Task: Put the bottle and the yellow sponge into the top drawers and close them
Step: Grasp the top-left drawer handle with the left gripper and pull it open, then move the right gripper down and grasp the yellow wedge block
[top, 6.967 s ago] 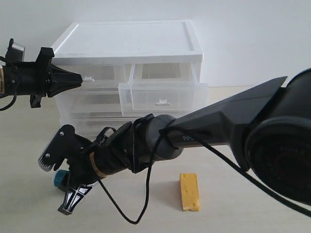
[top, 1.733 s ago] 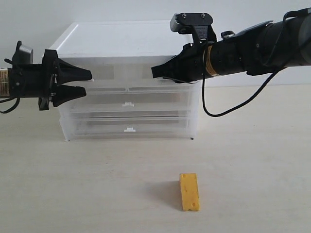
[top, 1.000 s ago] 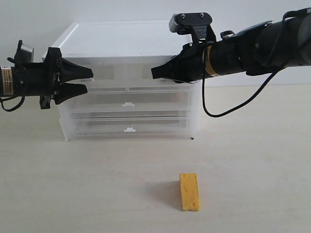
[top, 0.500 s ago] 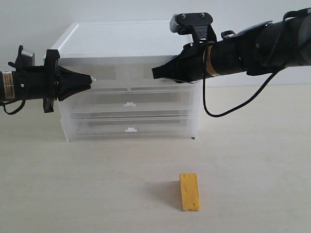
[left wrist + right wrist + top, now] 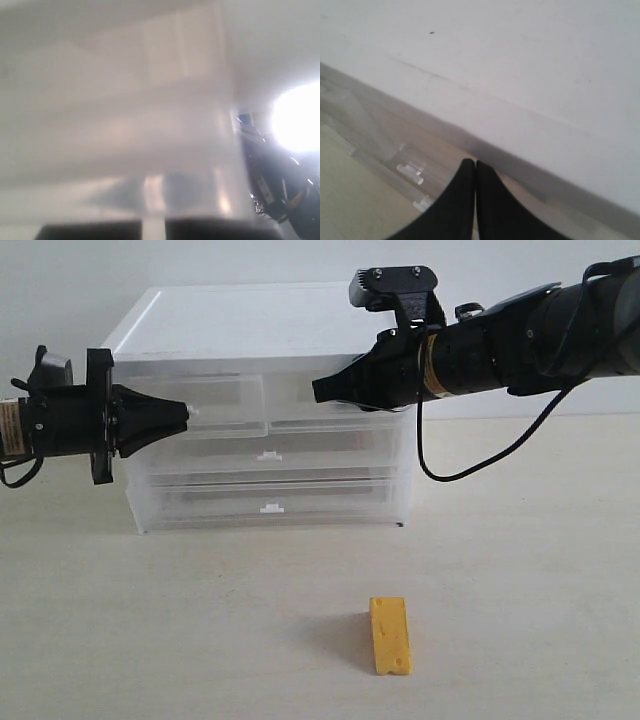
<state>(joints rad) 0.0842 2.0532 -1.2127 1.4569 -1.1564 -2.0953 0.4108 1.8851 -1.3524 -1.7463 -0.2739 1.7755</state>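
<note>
Left gripper (image 5: 186, 415): clenched on the small white handle tab of the left top drawer (image 5: 225, 400), arm level, pointing at the cabinet front.
Right gripper (image 5: 318, 391): pressed together on nothing, tips just before the right top drawer (image 5: 286, 400).
Left top drawer: front stands a little forward of the right one's.
Yellow sponge (image 5: 390, 635): flat on the table (image 5: 520, 590), in front of the cabinet (image 5: 260, 325), well apart from both grippers and lower in the exterior view.
Count, grippers: two.
Count, top drawers: two, side by side under the white top.
Count, wide drawers: two, stacked below, each with one white tab.
Count, sponges: one.
Exterior view only: the sponge, the whole cabinet, both arms.
Left wrist view only: blurred translucent drawer front close up, two dark fingers (image 5: 90, 231) with a pale strip between them, glare and the other arm's dark bulk to one side.
Right wrist view only: two black fingers (image 5: 490, 200) touching along their length, white cabinet edge beyond.
</note>
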